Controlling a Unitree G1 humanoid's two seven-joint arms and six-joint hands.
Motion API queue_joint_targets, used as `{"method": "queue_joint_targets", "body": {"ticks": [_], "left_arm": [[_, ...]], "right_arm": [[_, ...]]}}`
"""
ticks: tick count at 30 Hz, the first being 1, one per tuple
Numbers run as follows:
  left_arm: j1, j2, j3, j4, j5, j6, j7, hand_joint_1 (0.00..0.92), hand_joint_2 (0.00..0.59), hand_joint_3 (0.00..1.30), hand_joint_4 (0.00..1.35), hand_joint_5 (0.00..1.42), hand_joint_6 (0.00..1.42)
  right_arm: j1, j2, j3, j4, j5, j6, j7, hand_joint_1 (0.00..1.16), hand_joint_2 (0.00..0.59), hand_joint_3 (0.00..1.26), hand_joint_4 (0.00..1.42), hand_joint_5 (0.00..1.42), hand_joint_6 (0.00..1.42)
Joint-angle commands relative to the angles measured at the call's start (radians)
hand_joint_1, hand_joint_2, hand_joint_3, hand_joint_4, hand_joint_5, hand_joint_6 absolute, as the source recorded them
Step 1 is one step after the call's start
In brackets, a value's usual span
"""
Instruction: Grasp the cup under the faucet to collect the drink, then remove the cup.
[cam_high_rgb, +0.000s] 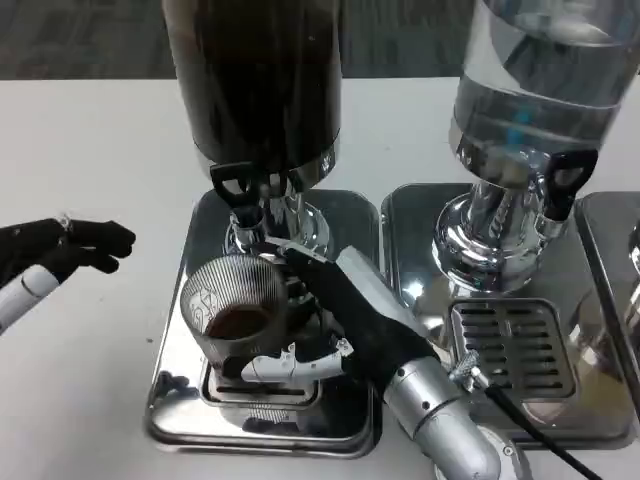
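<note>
Cup (235, 312): clear, ribbed wall, dark liquid pooled in the bottom. Sits on the drip tray (180, 400) of the dark-drink dispenser (255, 80), right under its faucet (243, 205) with the black lever. Right hand (340, 325) wraps the cup from the right side, one finger along the far rim, thumb on the near base; it holds the cup. Left hand (65, 250) hangs over bare table at far left, well apart from the cup, fingers loosely curled, nothing in them. Clear-liquid dispenser (535, 90) stands to the right.
</note>
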Motion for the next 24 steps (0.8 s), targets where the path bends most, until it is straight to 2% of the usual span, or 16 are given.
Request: {"method": "queue_joint_targets", "body": {"ticks": [1,11,24], "left_arm": [[0.013,0.018,0.007,-0.006,-0.005,0.007,0.002,0.0,0.197,0.43,0.38,0.4,0.32],[0.007,0.017,0.001,-0.004,-0.004,0.009,-0.002,0.0,0.198,0.43,0.38,0.4,0.32],[-0.005,0.015,-0.005,0.005,-0.003,0.011,-0.005,0.0,0.199,0.43,0.38,0.4,0.32]], "right_arm": [[0.018,0.005,-0.002,-0.016,-0.002,-0.004,-0.023,0.97,0.156,0.23,0.33,0.46,0.59],[0.051,0.0,-0.012,-0.044,0.0,-0.018,-0.057,0.97,0.183,0.3,0.36,0.51,0.66],[0.075,-0.002,-0.041,-0.078,0.008,-0.018,-0.065,0.93,0.203,0.31,0.37,0.51,0.66]]}}
